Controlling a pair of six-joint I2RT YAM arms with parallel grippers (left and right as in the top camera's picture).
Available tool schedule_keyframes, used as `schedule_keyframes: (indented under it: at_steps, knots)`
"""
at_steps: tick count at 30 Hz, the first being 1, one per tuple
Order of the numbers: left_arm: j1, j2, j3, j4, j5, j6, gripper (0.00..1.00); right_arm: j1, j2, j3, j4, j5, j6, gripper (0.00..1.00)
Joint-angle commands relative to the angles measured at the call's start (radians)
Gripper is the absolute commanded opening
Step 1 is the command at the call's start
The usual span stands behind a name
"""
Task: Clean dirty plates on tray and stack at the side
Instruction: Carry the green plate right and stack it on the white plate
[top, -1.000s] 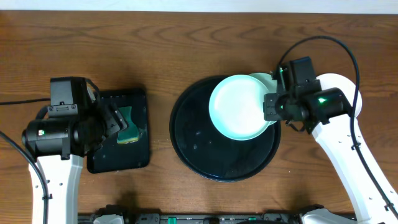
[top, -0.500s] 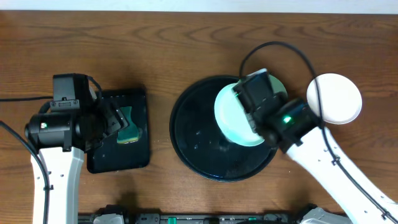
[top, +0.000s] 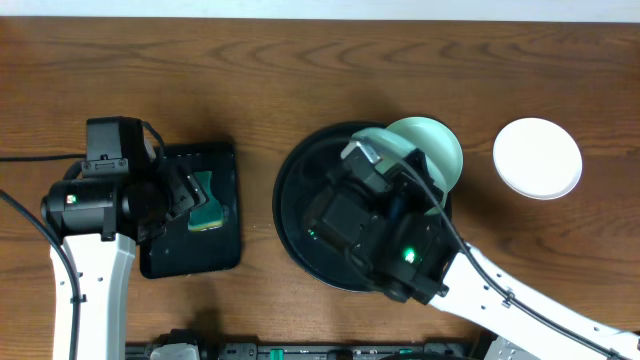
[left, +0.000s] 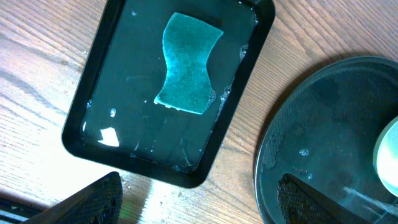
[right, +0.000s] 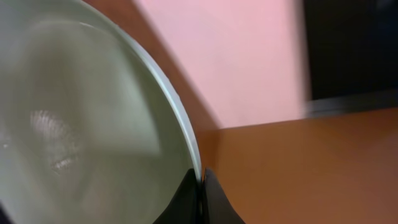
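The rectangular black tray lies toward the left edge of the bench. It holds one teal-green sponge, lying flat in the half nearer the bench's far edge. The round black tray sits mid-bench, just right of the rectangular one but not touching it. A pale-mint plate hangs over its far-right rim, partly beyond the tray's edge. From overhead the right arm covers most of the round tray's floor, so what lies under it cannot be told. A white plate rests by itself on the bare bench, right of the round tray and toward the right edge.

The left wrist view adds what the overhead cannot. Water beads and a thin wet film lie on the rectangular tray's floor around the sponge, and there are droplets on the round tray's glossy floor. Only a sliver of a pale-mint plate shows at that frame's right edge. The left end effector hovers above the bench with its fingers spread wide and nothing between them.

The right wrist view alone shows the grip. The right end effector is closed, pinching the rim of a second pale-mint plate, whose face fills the left of that frame. Whether the plate touches the tray cannot be told.
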Motion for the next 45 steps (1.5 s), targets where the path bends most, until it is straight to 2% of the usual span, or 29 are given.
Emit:
schedule_keyframes:
  at_steps: [1,3,8,20,24,26,28,30,33,36,38,39,40,45]
  knots:
    - [-0.002,0.005,-0.013,-0.002,0.0,0.013,0.8,0.044,0.003,0.018,0.077,0.266,-0.198,0.01]
    - [-0.002,0.005,-0.016,-0.002,0.0,0.013,0.8,0.063,0.005,0.018,0.161,0.292,-0.309,0.01]
    - [-0.002,0.006,-0.017,-0.002,-0.01,0.013,0.8,0.105,0.006,0.018,0.296,0.325,-0.48,0.01]
    - [-0.002,0.006,-0.017,-0.002,-0.01,0.013,0.8,0.114,0.006,0.018,0.319,0.297,-0.484,0.01]
    - [-0.002,0.006,-0.017,-0.002,-0.01,0.013,0.8,0.11,0.006,0.018,0.315,0.106,-0.343,0.01]
    - [-0.002,0.006,-0.017,-0.002,-0.01,0.013,0.8,0.097,0.006,0.018,0.291,-0.086,-0.206,0.01]
    - [-0.002,0.006,-0.017,-0.002,-0.01,0.013,0.8,0.061,0.006,0.017,0.259,-0.37,-0.036,0.01]
    - [-0.002,0.006,-0.017,-0.003,-0.01,0.013,0.8,-0.009,0.007,0.006,0.261,-0.631,0.15,0.01]
    - [-0.002,0.006,-0.017,-0.003,-0.01,0.013,0.8,-0.136,0.007,-0.04,0.298,-0.808,0.362,0.01]
    - [-0.002,0.006,-0.017,-0.003,-0.01,0.013,0.8,-0.279,0.007,-0.105,0.352,-0.894,0.438,0.01]
    - [-0.002,0.006,-0.017,-0.003,-0.01,0.013,0.8,-0.49,0.007,-0.132,0.375,-1.156,0.486,0.01]
    - [-0.002,0.006,-0.017,-0.003,-0.01,0.013,0.8,-0.539,0.007,-0.132,0.378,-1.206,0.504,0.02]
    - [-0.002,0.006,-0.017,-0.002,-0.01,0.013,0.8,-0.672,0.007,-0.132,0.396,-1.334,0.541,0.02]
    - [-0.002,0.006,-0.017,-0.003,-0.01,0.014,0.81,-0.997,0.007,-0.132,0.43,-1.554,0.626,0.02]
